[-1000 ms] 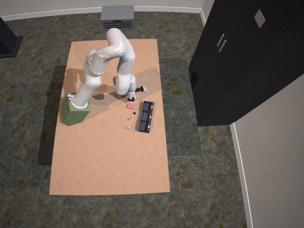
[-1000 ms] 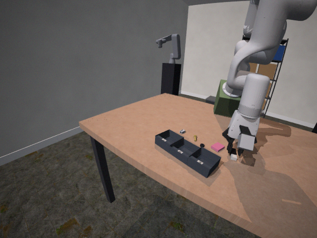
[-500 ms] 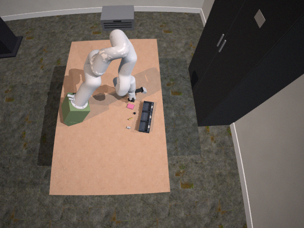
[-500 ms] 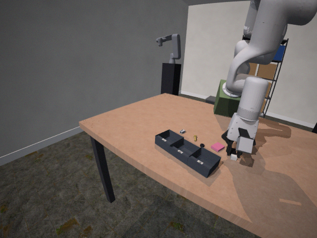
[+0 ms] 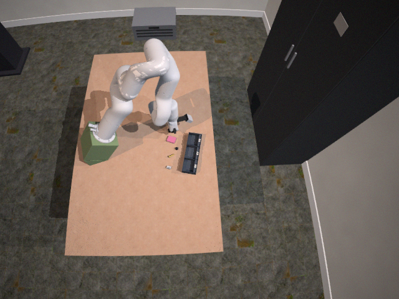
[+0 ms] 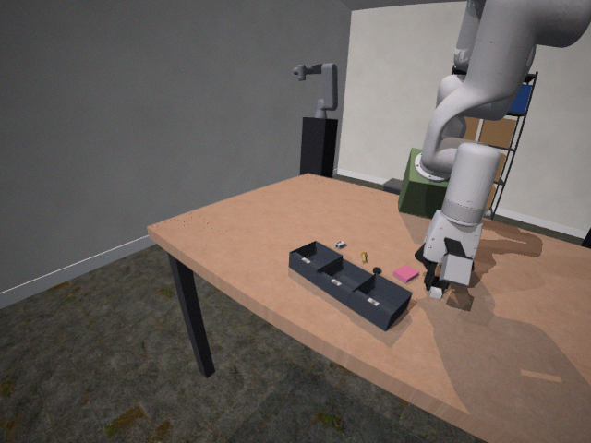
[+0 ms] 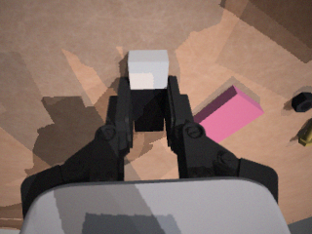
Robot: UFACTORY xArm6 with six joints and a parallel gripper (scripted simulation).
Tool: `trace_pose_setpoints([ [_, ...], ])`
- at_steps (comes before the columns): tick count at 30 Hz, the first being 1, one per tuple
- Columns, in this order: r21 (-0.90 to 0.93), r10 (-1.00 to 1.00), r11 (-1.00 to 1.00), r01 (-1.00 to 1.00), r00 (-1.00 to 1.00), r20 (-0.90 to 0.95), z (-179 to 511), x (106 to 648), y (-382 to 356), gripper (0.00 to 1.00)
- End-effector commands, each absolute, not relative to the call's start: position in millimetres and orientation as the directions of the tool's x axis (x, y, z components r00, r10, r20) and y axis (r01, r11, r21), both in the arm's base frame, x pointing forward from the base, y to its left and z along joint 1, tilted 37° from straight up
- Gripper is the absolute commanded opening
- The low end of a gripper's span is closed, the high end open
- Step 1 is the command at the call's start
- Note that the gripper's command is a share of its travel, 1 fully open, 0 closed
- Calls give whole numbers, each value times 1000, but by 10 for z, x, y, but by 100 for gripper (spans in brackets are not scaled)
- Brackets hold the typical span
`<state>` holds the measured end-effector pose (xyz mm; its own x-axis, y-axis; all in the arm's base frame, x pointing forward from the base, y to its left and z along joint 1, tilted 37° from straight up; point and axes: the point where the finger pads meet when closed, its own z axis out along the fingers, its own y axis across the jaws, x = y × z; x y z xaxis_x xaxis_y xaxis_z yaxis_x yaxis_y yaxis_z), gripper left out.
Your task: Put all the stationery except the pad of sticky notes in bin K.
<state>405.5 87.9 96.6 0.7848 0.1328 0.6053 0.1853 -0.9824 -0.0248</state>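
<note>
Jaws: mostly closed, only a modest gap left, with a finger on either side of the white block. Looks gripped to me, right out at the tips, low over the tabletop.
Bins: three in a dark row, near the jaws and standing on the tabletop. Can't read the tags at this size, so no clue which is K.
Pink sticky notes: just beside the jaws, to their right in the wrist view. That pad stays out. A low sideways move could bump it, so I'd lift first.
White block: the thing in hand, maybe an eraser. It's only caught near the tips, so a quick lift or a knock on a bin wall could twist it loose.
Small silver-white thing: farthest from the jaws, past the yellow one.
Yellow piece: beyond the pad from the jaws, too small to name.
Black bit: between pad and yellow piece, roughly. Might roll if clipped.

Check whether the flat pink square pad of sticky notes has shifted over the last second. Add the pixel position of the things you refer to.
No. The flat pink square pad of sticky notes (image 5: 171,139) (image 6: 405,273) (image 7: 231,117) sits the same against the dark three-compartment bin row (image 5: 192,146) (image 6: 398,307).
</note>
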Motion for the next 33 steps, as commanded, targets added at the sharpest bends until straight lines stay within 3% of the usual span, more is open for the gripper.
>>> trace_pose_setpoints([
  [1,-25,133,-982,185,784,607,972,4058,880,0],
  [33,-24,133,-982,185,784,607,1259,3841,840,0],
])
